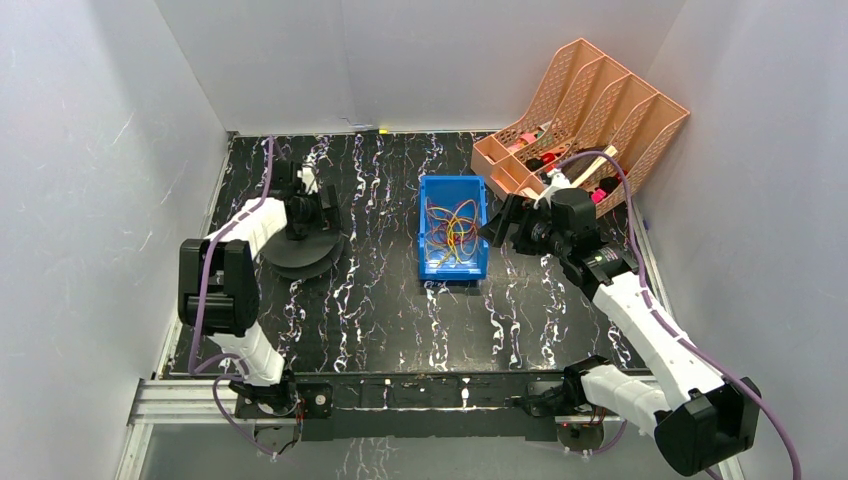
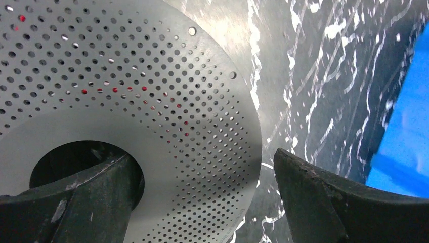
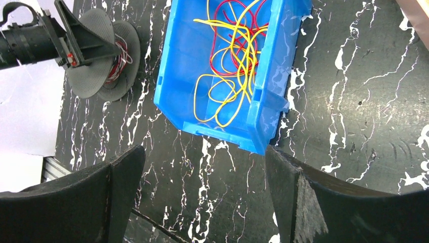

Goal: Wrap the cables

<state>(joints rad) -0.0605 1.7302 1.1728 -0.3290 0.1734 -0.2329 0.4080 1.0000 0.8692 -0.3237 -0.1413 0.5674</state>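
**Top view.** I see a black, white-veined table (image 1: 390, 320) boxed by white walls (image 1: 90, 150) at 9, 12 and 3 o'clock. An aluminium rail (image 1: 180, 398) runs along its 6 o'clock edge. A blue bin (image 1: 429, 190) near centre holds the cables (image 1: 452, 232), a loose yellow-and-red tangle. A black spool (image 1: 300, 258) lies at 9 o'clock beneath the left gripper (image 1: 312, 222). An orange file rack (image 1: 600, 100) fills the 2 o'clock corner. The right gripper (image 1: 506, 228) sits just beside the bin's 3 o'clock wall. The widest stretch of tabletop runs between bin and rail.

**Left wrist view.** My fingers (image 2: 324, 202) stand wide apart with the spool's perforated flange (image 2: 152, 101) between them, gripping nothing.

**Right wrist view.** The fingers (image 3: 324, 202) are spread wide and hold nothing. Bin and cables lie at 12 o'clock. The spool sits at 10 o'clock with red wire on its hub.
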